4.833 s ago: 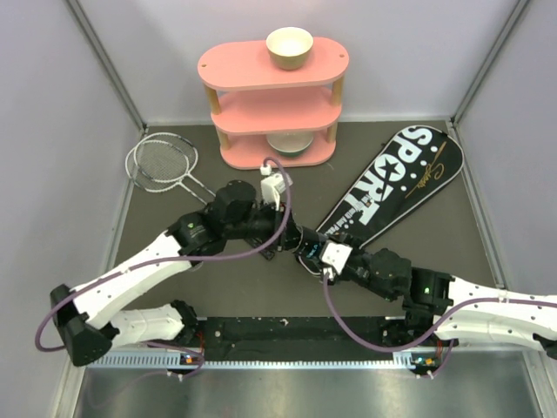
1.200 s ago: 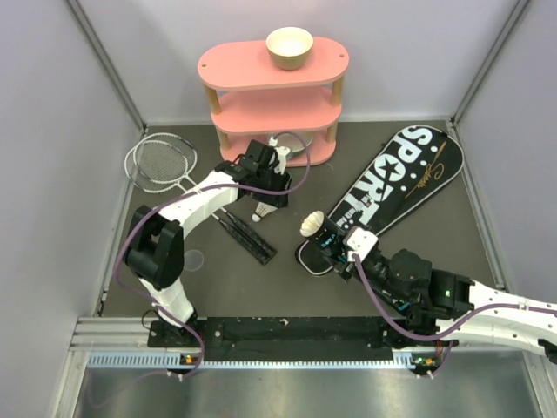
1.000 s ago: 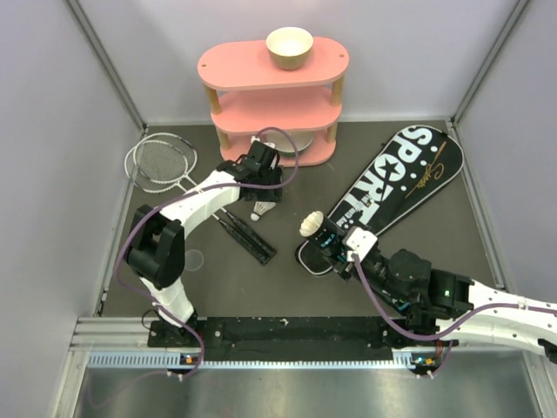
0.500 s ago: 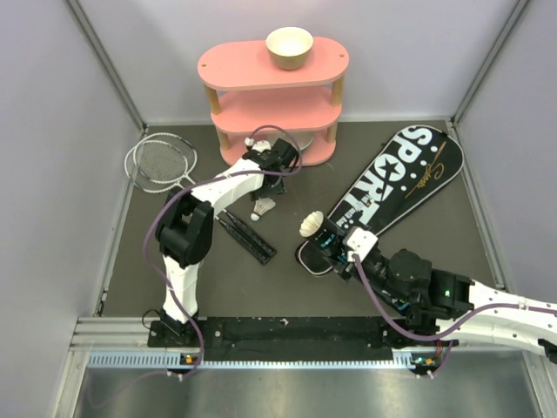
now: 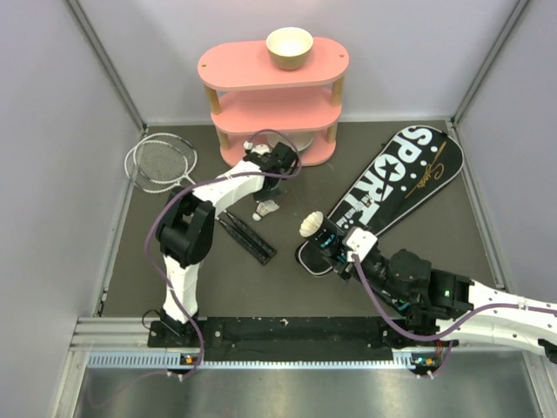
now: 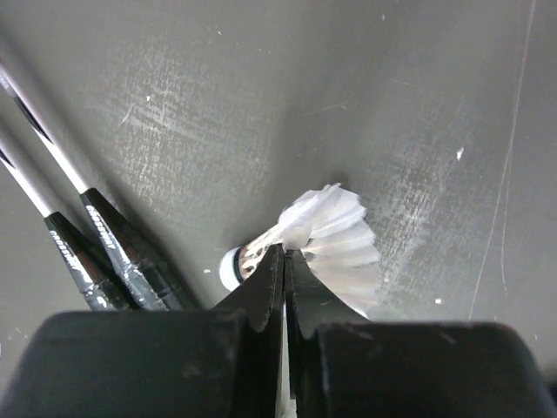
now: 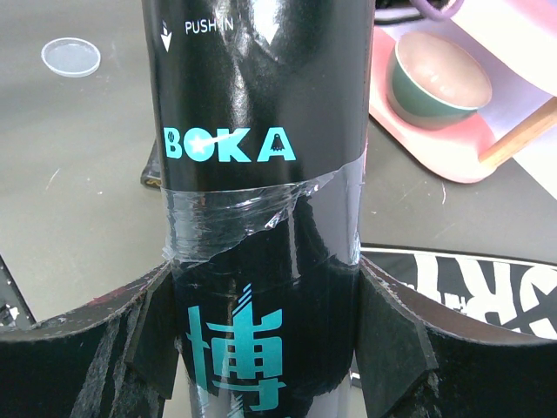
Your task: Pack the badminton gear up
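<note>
My right gripper (image 5: 338, 246) (image 7: 265, 300) grips the black tube (image 5: 324, 237) (image 7: 261, 131), lettered BOKA, held over the narrow end of the black SPORT bag (image 5: 392, 185). A whitish shuttlecock end (image 5: 309, 226) shows at the tube's mouth. My left gripper (image 5: 275, 164) (image 6: 285, 252) is shut on a white shuttlecock, in front of the pink shelf. The shuttlecock (image 5: 266, 210) (image 6: 322, 239) is pinched between its tips, next to the black racket handles (image 5: 248, 237) (image 6: 113, 252). The two racket heads (image 5: 161, 163) lie at the far left.
The pink three-tier shelf (image 5: 261, 68) stands at the back, with a cream bowl (image 5: 289, 46) on top and another (image 7: 439, 78) on its lowest tier. A clear round lid (image 5: 193, 259) (image 7: 70, 57) lies on the table left of centre. Walls close in left and right.
My left gripper left the centre, moved back toward the shelf's foot and turned. The shuttlecock between its tips barely shifted. My right gripper drew back slightly with the tube and has stayed still since.
</note>
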Tool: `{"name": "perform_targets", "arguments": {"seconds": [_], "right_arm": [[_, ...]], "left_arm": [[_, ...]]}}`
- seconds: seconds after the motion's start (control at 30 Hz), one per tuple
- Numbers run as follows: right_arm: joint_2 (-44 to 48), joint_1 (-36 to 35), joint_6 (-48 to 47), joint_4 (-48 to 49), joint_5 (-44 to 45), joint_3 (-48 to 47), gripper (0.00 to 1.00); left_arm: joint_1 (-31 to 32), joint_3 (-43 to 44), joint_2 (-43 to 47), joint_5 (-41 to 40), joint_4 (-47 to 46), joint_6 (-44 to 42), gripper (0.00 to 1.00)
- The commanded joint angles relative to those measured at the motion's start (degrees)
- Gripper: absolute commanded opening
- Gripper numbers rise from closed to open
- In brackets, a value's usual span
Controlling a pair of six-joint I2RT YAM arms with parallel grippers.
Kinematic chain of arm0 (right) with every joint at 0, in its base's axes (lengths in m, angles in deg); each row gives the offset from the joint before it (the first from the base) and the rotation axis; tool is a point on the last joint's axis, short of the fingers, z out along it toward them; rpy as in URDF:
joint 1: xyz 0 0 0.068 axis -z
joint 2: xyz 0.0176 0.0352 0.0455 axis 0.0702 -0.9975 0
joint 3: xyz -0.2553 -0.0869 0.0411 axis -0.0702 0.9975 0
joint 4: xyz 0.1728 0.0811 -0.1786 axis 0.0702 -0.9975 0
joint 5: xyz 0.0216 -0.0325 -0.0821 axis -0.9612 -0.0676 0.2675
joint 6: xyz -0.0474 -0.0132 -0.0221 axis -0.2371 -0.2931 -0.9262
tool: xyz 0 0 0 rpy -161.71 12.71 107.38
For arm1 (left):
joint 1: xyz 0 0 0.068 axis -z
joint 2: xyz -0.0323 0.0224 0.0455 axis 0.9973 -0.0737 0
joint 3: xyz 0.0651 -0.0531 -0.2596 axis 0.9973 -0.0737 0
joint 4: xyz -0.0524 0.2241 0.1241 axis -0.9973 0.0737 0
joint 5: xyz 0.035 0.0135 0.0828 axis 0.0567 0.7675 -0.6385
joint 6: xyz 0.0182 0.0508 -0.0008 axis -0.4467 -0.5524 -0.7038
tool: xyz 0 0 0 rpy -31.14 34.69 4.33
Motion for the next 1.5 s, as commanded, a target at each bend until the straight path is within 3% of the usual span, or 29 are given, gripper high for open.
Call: {"name": "perform_targets", "arguments": {"seconds": [0.0, 0.27, 0.5, 0.53, 0.63, 0.67, 0.77, 0.97, 1.47], "right_arm": [[-1.6, -0.3, 0.7, 2.8, 1.8, -1.6, 0.0], [-4.3, -0.3, -0.7, 2.4, 2.4, -3.0, 0.0], [-4.9, -0.3, -2.8, 3.8, 1.8, -3.9, 0.0], [-4.9, -0.3, -3.0, 4.5, 1.6, -4.0, 0.0], [-4.9, -0.3, -3.8, 5.7, 1.6, -4.4, 0.0], [-4.9, -0.3, -4.0, 6.5, 1.5, -4.4, 0.0], [-4.8, -0.3, -4.6, 8.1, 1.2, -4.5, 0.0], [-5.9, -0.3, -4.9, 8.6, 1.5, -5.2, 0.0], [-4.8, -0.3, -3.9, 10.7, 1.1, -3.7, 0.0]], "left_arm": [[0.0, -2.7, 9.9, 2.4, -4.0, -2.8, 0.0], [-0.7, -17.0, 37.0, 19.5, -21.3, -12.5, 0.0], [-4.5, -24.4, 52.3, 44.0, -28.6, -4.3, 0.0], [-4.7, -25.2, 53.0, 50.4, -32.2, -2.9, 0.0], [-4.8, -30.5, 55.3, 60.1, -40.3, 3.5, 0.0], [-4.9, -33.9, 56.0, 61.8, -47.2, 5.3, 0.0], [-4.8, -37.0, 57.4, 64.8, -52.8, 9.8, 0.0], [-4.8, -39.0, 60.1, 65.4, -53.2, 9.7, 0.0], [-4.8, -35.9, 62.2, 66.7, -48.1, 7.5, 0.0]]}}
